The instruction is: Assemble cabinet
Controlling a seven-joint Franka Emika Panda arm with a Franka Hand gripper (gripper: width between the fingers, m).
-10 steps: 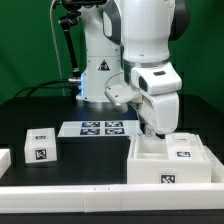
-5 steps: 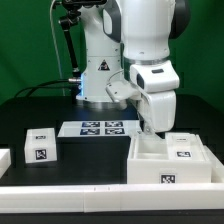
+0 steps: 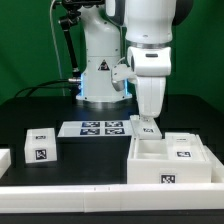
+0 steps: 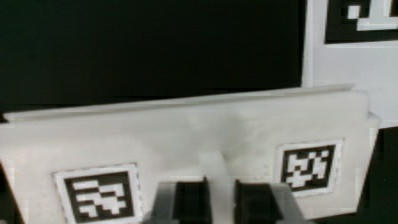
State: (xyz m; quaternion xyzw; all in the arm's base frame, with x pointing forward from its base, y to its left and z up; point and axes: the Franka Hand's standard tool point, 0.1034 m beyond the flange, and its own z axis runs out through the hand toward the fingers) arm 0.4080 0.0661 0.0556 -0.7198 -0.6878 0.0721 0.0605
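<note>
The cabinet [image 3: 170, 160] is a large white box with open compartments and square tags, standing at the exterior view's right. My gripper [image 3: 147, 121] hangs upright just above its far left corner, over a small tagged face [image 3: 147, 128]. In the wrist view a loose white panel with two tags fills the lower frame at my gripper [image 4: 217, 203]. The jaws stand close together with only a narrow light strip between them, and they most likely hold the small tagged part of the cabinet. A small white tagged drawer block [image 3: 40, 146] lies at the left.
The marker board [image 3: 98, 128] lies flat behind the middle of the table and shows in the wrist view [image 4: 356, 25]. A long white rail [image 3: 90, 190] runs along the front edge. Another white part [image 3: 4, 158] sits at the far left. The arm's base [image 3: 100, 70] stands behind.
The hand has turned from a tilt to upright and has risen a little from the cabinet's far left corner. The cabinet has not moved.
</note>
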